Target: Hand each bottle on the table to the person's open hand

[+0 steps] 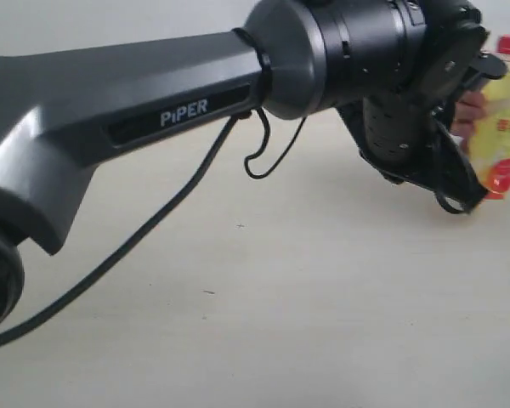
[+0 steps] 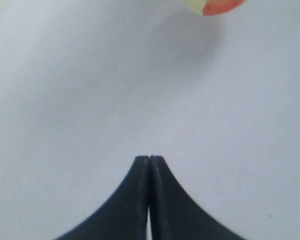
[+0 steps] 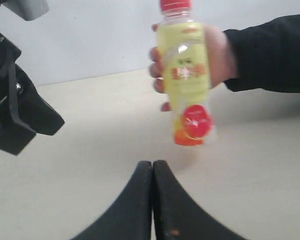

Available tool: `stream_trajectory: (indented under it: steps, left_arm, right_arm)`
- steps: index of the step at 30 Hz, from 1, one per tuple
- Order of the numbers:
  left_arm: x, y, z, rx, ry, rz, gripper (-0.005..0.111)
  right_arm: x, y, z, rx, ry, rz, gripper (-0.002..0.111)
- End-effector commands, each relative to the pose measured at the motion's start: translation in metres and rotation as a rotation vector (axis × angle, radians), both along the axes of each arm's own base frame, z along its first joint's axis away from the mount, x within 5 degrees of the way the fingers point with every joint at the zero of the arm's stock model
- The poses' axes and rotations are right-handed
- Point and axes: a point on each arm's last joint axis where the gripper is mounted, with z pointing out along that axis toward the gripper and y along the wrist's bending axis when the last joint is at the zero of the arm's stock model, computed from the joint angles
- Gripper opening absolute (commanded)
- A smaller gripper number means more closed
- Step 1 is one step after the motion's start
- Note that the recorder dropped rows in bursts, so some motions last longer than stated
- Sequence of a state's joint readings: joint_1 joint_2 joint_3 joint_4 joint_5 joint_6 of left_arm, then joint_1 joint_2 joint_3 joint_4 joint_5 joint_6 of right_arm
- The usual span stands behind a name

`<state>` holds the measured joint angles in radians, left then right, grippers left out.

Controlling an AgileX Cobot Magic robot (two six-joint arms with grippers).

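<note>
The left gripper (image 2: pixel 149 161) has its fingers pressed together with nothing between them, over the table (image 2: pixel 65 100). The right gripper (image 3: pixel 152 164) is likewise closed and empty, its tips pointing toward the yellow bottle (image 3: pixel 184 75) some distance ahead. That red-capped bottle stands upright in the person's hand (image 3: pixel 217 57), whose fingers curl around it. The bottle's red label print is too blurred to read. An arm (image 1: pixel 153 106) beside the bottle bears the lettering "PiPER".

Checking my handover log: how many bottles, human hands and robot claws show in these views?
Bottles: 1, the yellow bottle
Human hands: 1, the hand gripping it
Claws: 2, left claw and right claw, both shut
Total: 4
</note>
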<state>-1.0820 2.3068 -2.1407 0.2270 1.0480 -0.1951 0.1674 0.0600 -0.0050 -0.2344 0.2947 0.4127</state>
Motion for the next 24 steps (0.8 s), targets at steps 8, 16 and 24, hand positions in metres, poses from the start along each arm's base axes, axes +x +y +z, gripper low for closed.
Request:
stream_trajectory:
  steps: [8, 16, 24]
  left_arm:
    - [-0.051, -0.028, 0.013, -0.025, -0.094, -0.158, 0.000]
    - [-0.048, -0.027, 0.014, -0.001, -0.137, -0.172, 0.000]
    - [-0.047, -0.018, 0.011, 0.101, -0.133, -0.152, 0.000]
  right_arm:
    - [0.001, 0.000, -0.001, -0.001, 0.001, -0.003, 0.000]
    - [0.001, 0.000, -0.001, -0.001, 0.001, -0.003, 0.000]
    - [0.001, 0.000, -0.001, -0.001, 0.001, -0.003, 0.000]
